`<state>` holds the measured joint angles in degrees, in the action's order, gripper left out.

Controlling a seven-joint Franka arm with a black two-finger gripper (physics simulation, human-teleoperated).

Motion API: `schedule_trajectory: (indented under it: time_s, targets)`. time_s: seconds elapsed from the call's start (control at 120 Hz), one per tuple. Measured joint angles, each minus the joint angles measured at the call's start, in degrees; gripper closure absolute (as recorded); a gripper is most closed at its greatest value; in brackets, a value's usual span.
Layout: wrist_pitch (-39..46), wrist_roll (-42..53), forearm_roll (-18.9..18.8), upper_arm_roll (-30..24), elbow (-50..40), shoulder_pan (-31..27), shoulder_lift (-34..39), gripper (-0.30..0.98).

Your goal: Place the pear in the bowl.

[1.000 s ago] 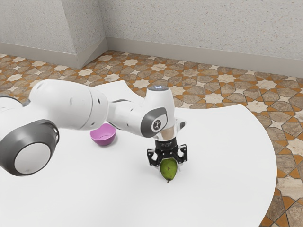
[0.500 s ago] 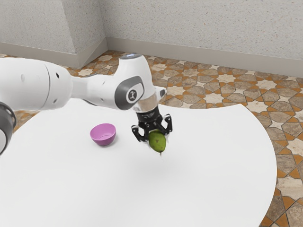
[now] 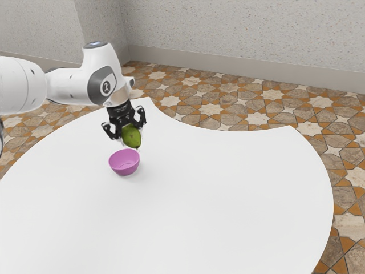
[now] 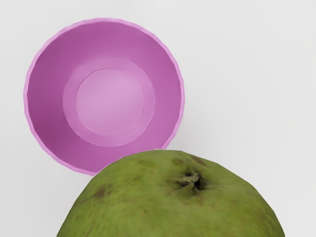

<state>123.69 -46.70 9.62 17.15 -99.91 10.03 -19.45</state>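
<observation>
My black gripper (image 3: 130, 137) is shut on the green pear (image 3: 132, 137), which hangs stem down and slightly tilted in the exterior view. Just below the pear in that view stands the pink-purple bowl (image 3: 124, 163), upright on the table. In the wrist view the large pear (image 4: 173, 202) overlaps a small part of the rim of the bowl (image 4: 109, 101). The inside of the bowl holds nothing, and the pear is above the table, outside it.
The white table (image 3: 228, 200) has a curved edge, with a notch at its far side. Beyond it lie the patterned tile floor (image 3: 348, 142) and a pale wall (image 3: 239, 34).
Gripper and pear have risen off the table and travelled toward the exterior view's left and the far side, up close to the bowl. The bowl has stayed where it was.
</observation>
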Motion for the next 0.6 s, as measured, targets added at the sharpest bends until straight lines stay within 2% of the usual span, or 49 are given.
schedule_trajectory:
  time_s: [0.233, 0.408, 0.6]
  targets:
    - [0.1, 0.6, 0.1, 0.1, 4.4, -4.0, -7.9, 0.39]
    - [0.3, 0.8, 0.3, 0.0, 4.8, -5.2, -10.4, 0.39]
    - [0.5, 1.4, 0.6, -0.2, 4.8, -5.2, -10.0, 0.17]
